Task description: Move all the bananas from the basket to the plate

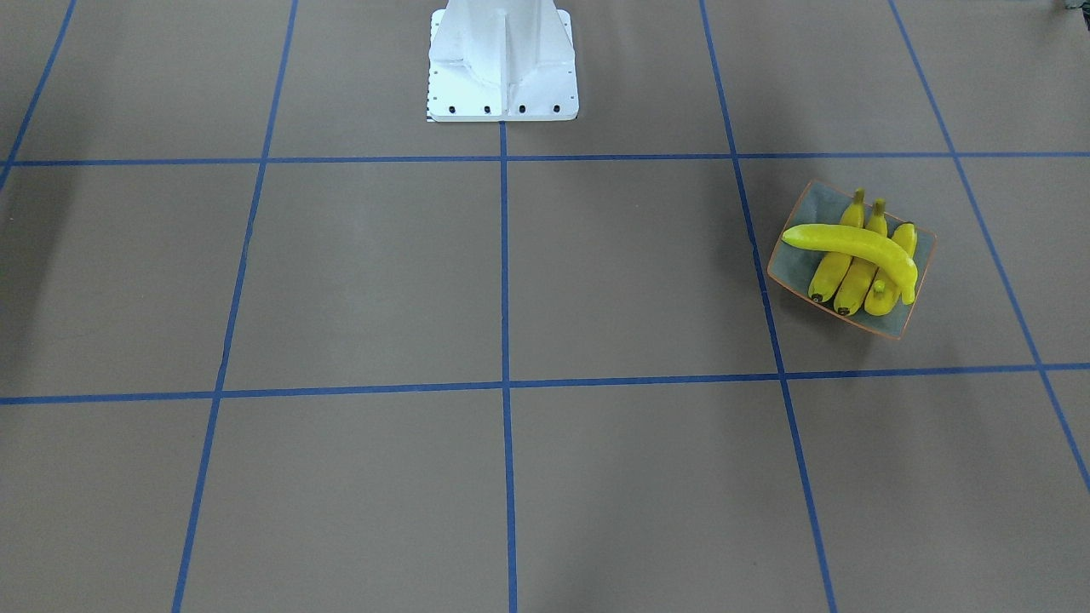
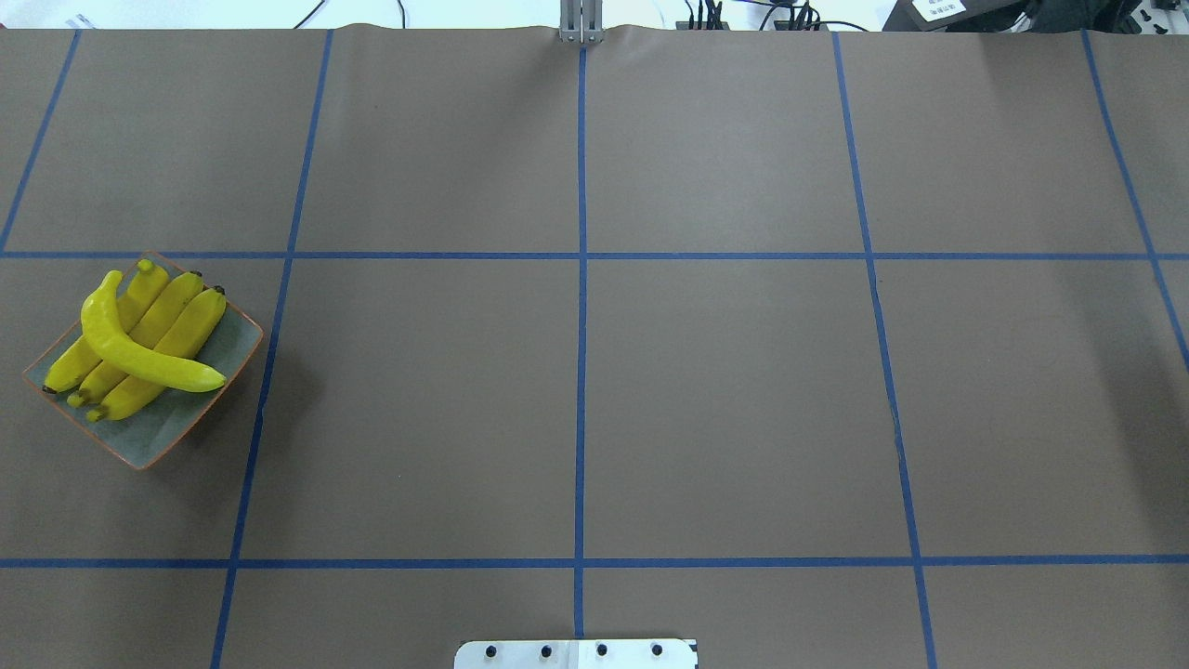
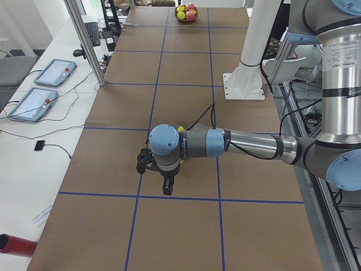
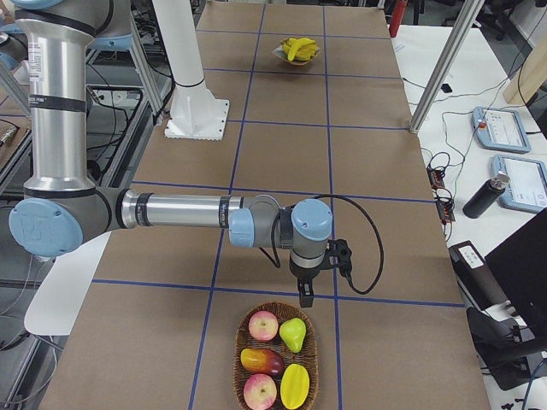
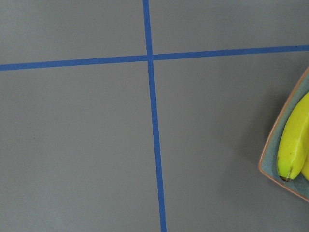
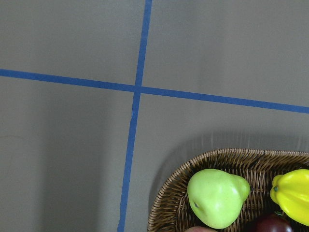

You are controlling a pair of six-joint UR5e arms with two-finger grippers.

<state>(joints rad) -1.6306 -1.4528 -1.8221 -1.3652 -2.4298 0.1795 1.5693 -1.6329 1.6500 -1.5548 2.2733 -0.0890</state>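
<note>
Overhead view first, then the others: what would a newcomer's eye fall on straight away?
The bright yellow bananas piled on the grey plate far to the robot's left, one long one lying across the other three. Far to its right, a wicker basket holds apples, a green pear and other fruit but no bananas, with the right gripper close by.

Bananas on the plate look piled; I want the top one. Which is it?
The long curved banana: it lies crosswise over the other three, which lie side by side.
</note>
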